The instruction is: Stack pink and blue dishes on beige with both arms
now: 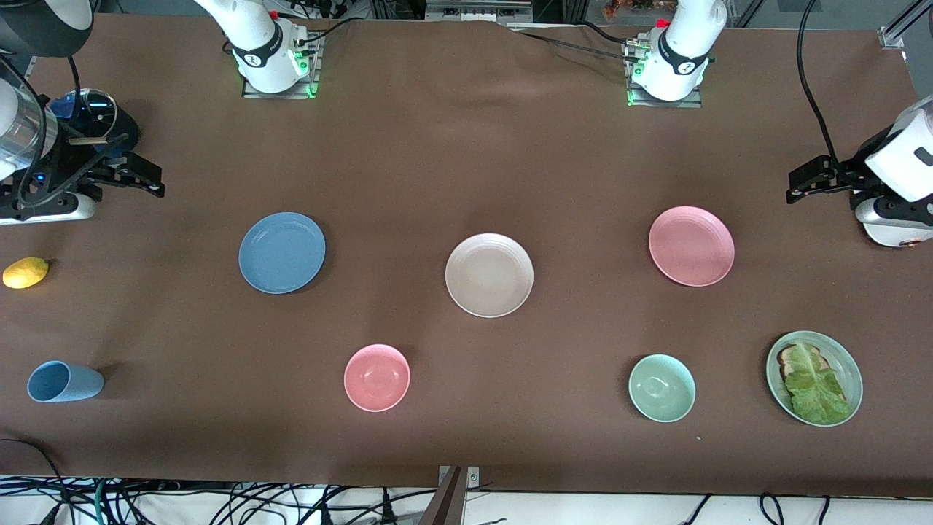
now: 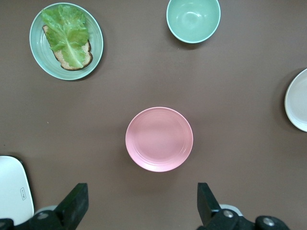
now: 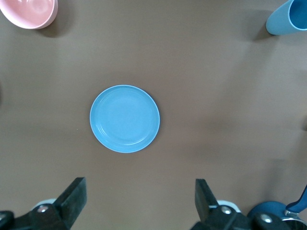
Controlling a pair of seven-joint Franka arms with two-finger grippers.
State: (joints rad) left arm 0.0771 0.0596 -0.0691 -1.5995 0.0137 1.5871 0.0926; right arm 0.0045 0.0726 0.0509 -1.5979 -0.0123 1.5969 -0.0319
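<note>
Front view shows the beige plate [image 1: 489,275] mid-table between the blue plate [image 1: 281,252] toward the right arm's end and the pink plate [image 1: 691,246] toward the left arm's end, the wide-open, empty right gripper [image 3: 139,201] and left gripper [image 2: 142,203] each nearest its own plate.

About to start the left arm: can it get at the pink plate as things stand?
Probably yes. The left gripper is open above the table's left-arm end, and the pink plate lies flat by itself, nothing on or touching it. The green bowl and beige plate sit well apart.
</note>
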